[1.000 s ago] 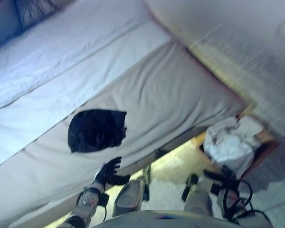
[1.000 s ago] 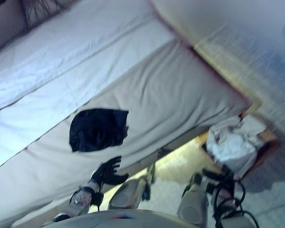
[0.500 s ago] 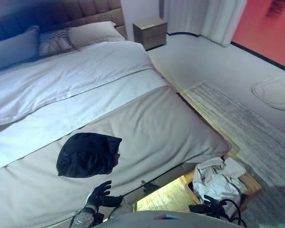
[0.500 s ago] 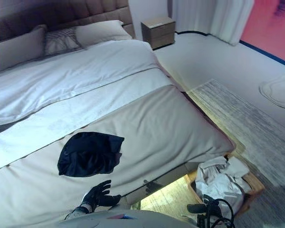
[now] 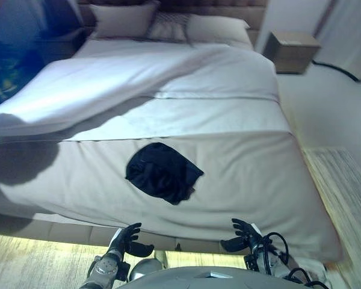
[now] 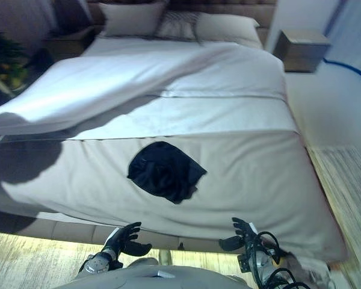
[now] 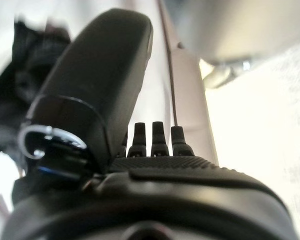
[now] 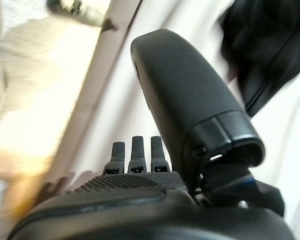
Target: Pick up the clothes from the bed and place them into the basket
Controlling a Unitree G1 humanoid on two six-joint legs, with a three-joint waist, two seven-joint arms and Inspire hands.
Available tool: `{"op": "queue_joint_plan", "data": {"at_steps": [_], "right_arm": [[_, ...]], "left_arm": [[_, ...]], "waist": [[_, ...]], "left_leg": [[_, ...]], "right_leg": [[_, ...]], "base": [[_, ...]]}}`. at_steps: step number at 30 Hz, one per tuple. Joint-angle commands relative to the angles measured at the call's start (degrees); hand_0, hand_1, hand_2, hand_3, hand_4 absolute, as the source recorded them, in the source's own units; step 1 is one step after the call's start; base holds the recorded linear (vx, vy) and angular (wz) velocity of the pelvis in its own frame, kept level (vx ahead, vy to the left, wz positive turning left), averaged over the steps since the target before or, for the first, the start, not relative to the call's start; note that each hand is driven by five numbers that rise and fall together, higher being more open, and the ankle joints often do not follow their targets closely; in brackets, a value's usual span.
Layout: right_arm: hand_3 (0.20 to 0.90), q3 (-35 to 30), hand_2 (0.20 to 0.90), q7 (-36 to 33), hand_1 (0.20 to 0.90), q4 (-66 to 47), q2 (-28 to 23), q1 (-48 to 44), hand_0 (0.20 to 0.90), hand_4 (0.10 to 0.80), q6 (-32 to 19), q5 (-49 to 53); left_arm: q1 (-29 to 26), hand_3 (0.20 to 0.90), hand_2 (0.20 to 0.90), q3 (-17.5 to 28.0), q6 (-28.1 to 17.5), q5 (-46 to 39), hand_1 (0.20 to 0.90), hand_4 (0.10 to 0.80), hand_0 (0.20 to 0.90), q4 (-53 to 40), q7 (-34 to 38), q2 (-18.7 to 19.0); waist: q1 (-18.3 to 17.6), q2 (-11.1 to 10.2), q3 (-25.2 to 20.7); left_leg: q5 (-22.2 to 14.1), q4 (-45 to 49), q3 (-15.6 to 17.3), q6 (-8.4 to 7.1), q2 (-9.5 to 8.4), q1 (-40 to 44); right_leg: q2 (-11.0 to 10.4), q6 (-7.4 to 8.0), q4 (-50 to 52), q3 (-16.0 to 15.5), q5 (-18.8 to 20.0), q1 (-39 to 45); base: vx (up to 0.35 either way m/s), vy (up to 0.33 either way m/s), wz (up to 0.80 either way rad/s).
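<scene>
Here, in the left eye view, a single crumpled black garment [image 5: 163,172] lies on the beige cover of the bed [image 5: 259,174], about midway between its two side edges and somewhat in from the foot edge. Both hands hang just off that foot edge, slightly above the height of the bed top: the left hand [image 5: 129,239] to the near left, the right hand [image 5: 242,233] to the near right, each with fingers relaxed and spread, holding nothing. The garment lies ahead of both and between them, a little nearer the left hand by my reading; its longer spread runs slantwise, from the left-hand far side toward the right-hand near side.

The right eye view shows the same layout, with the basket's pale clothes partly visible at the lower right.

In the left wrist view the thumb stands straight and the fingers [image 7: 160,137] point out released, with the dark cloth showing beyond the thumb, well apart from it.

In the right wrist view the fingers [image 8: 138,150] are likewise unclenched, and the black garment [image 8: 262,55] lies past the thumb on the bed, untouched.
</scene>
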Motion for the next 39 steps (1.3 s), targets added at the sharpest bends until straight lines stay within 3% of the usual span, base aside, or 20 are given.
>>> {"op": "queue_joint_plan", "data": {"at_steps": [1,3,4,5,6,7,9,12,15,20,25,28,30,34,39], "right_arm": [[0.9,1.4,0.9,-0.6,0.9,-4.7,-1.2,-4.7,0.9,0.8,-1.6,-1.4],[0.9,2.2,0.9,-0.9,0.9,-3.9,-1.5,-6.8,0.9,0.8,-3.2,-1.4],[0.9,2.3,0.9,-1.6,0.9,-3.4,-1.5,-7.5,0.9,0.8,-4.1,-2.2],[0.9,2.3,0.9,-2.3,0.9,-2.8,-1.5,-8.3,0.9,0.8,-4.2,-2.2],[0.9,2.3,0.9,-2.8,0.9,-2.3,-1.8,-9.5,0.9,0.8,-4.7,-3.4],[0.9,2.3,0.9,-3.2,0.9,-2.3,-1.9,-9.9,0.9,0.8,-4.7,-3.8],[0.9,2.5,0.9,-5.3,0.9,-0.7,-3.0,-13.9,0.9,0.8,-6.4,-5.1],[0.9,2.9,0.9,-8.9,0.9,0.1,-4.3,-18.6,0.9,0.8,-7.6,-7.1],[0.9,3.0,0.9,-15.4,0.9,0.5,-6.1,-29.4,0.9,0.8,-7.6,-8.6],[0.9,3.9,0.9,-17.4,0.9,-0.3,-8.8,-38.9,0.9,0.8,-6.7,-9.3],[0.9,4.6,0.9,-17.4,0.9,1.9,-9.7,-44.1,0.9,0.8,-4.5,-9.4],[0.9,5.2,0.9,-17.4,0.9,4.6,-10.5,-47.7,0.9,0.8,-0.5,-7.5],[0.9,5.2,0.9,-16.8,0.9,6.5,-10.7,-49.9,0.9,0.8,1.6,-8.1],[0.9,6.8,0.9,-11.5,0.9,9.7,-12.2,-54.4,0.9,0.8,8.9,-7.5],[0.9,8.3,0.9,-7.3,0.9,13.0,-12.9,-54.4,0.9,0.8,14.4,-6.5]], "left_arm": [[-0.6,0.9,0.9,-1.0,-0.5,0.1,0.9,0.8,0.9,-4.1,1.1,3.9],[-2.0,0.9,0.9,-1.9,-1.0,-0.1,0.9,0.8,0.9,-3.5,1.6,4.1],[-2.0,0.9,0.9,-2.2,-1.9,-0.1,0.9,0.8,0.9,-3.2,2.0,4.1],[-1.8,0.9,0.9,-2.9,-2.4,-0.3,0.9,0.8,0.9,-3.2,2.1,4.7],[-1.1,0.9,0.9,-3.0,-3.1,-1.8,0.9,0.8,0.9,-3.5,3.3,4.7],[-0.8,0.9,0.9,-2.8,-3.3,-2.0,0.9,0.8,0.9,-3.7,3.7,4.6],[0.6,0.9,0.9,-1.9,-3.6,0.4,0.9,0.8,0.9,-3.6,5.1,4.3],[0.7,0.9,0.9,-2.3,-4.1,1.1,0.9,0.8,0.9,-2.7,5.4,4.6],[-0.4,0.9,0.9,-2.4,-5.9,0.9,0.9,0.8,0.9,-1.5,4.9,6.2],[-2.2,0.9,0.9,-2.9,-7.7,-0.5,0.9,0.8,0.9,-1.7,2.6,8.5],[-3.7,0.9,0.9,-3.4,-9.1,-1.0,0.9,0.8,0.9,-2.8,2.0,9.9],[-4.9,0.9,0.9,-3.4,-10.4,-3.4,0.9,0.8,0.9,-5.1,2.0,10.4],[-5.3,0.9,0.9,-3.3,-10.7,-4.1,0.9,0.8,0.9,-7.0,2.4,10.4],[-7.0,0.9,0.9,-3.5,-10.9,-6.6,0.9,0.8,0.9,-10.8,3.2,10.7],[-7.1,0.9,0.9,-3.6,-9.4,-6.9,0.9,0.8,0.9,-14.8,4.2,11.4]], "waist": [[0.0,-0.7,0.0],[-1.0,-2.6,0.9],[-1.8,-3.2,1.4],[-1.9,-3.4,1.4],[-1.2,-3.6,2.1],[-0.7,-3.8,2.1],[2.9,-5.2,2.4],[4.9,-5.9,3.5],[7.9,-6.3,7.0],[10.6,-4.8,11.4],[12.5,-4.0,14.7],[13.8,-2.7,17.3],[14.3,-1.9,18.5],[14.7,0.3,21.7],[14.5,1.7,23.4]], "left_leg": [[-5.1,5.7,0.2,-2.54,1.58,-1.7],[-5.8,5.9,-3.0,-3.64,1.12,-1.2],[-6.9,6.5,-4.4,-3.2,0.52,-1.2],[-7.1,7.4,-4.9,-3.1,0.87,-2.0],[-7.1,8.2,-6.2,-3.12,1.19,-2.6],[-6.5,7.9,-6.7,-3.15,1.12,-3.2],[-4.1,7.5,-9.2,-4.55,1.77,-6.3],[-2.4,7.5,-10.3,-5.83,2.68,-8.9],[-0.9,7.9,-12.2,-6.8,3.33,-13.3],[0.0,9.3,-15.2,-7.35,2.68,-18.4],[0.1,12.0,-16.7,-7.24,1.55,-23.3],[0.9,14.1,-17.8,-6.81,0.02,-28.1],[-0.7,15.7,-18.1,-6.95,-0.64,-30.0],[0.1,18.7,-17.7,-6.39,-1.77,-36.2],[0.9,19.5,-17.7,-5.97,-1.8,-38.9]], "right_leg": [[10.3,-0.49,-17.2,3.7,4.5,-3.1],[12.9,-0.22,-31.6,6.5,4.6,-3.0],[13.5,0.46,-32.2,9.5,7.3,-4.9],[14.6,-0.01,-31.7,10.5,5.3,-5.3],[15.7,-0.66,-31.6,10.5,2.9,-3.3],[16.0,-0.81,-32.1,10.3,3.0,-2.9],[18.1,-2.34,-34.7,8.1,0.9,-0.9],[18.8,-3.08,-36.2,7.0,0.5,-0.7],[19.6,-4.03,-35.7,4.5,-0.3,-2.5],[19.1,-4.99,-33.7,1.8,0.1,-7.0],[18.1,-5.0,-31.6,0.4,0.9,-11.2],[17.0,-4.75,-29.7,-0.8,1.8,-15.2],[16.5,-3.93,-28.0,-0.5,0.7,-17.3],[14.9,-3.67,-23.6,-1.0,0.6,-23.7],[14.3,-3.97,-21.4,-0.4,-0.1,-27.1]], "base": [[0.218,-0.29,1.08],[0.225,-0.341,1.27],[0.195,-0.246,1.35],[0.179,-0.184,1.04],[0.133,-0.132,0.83],[0.107,-0.235,1.14],[0.045,-0.265,1.1],[-0.017,-0.143,0.57],[-0.123,-0.162,0.21],[-0.067,-0.041,0.24],[-0.056,-0.034,0.12],[-0.072,-0.026,0.13],[-0.005,-0.022,0.12],[-0.114,0.024,0.13],[-0.073,0.023,0.0]]}}
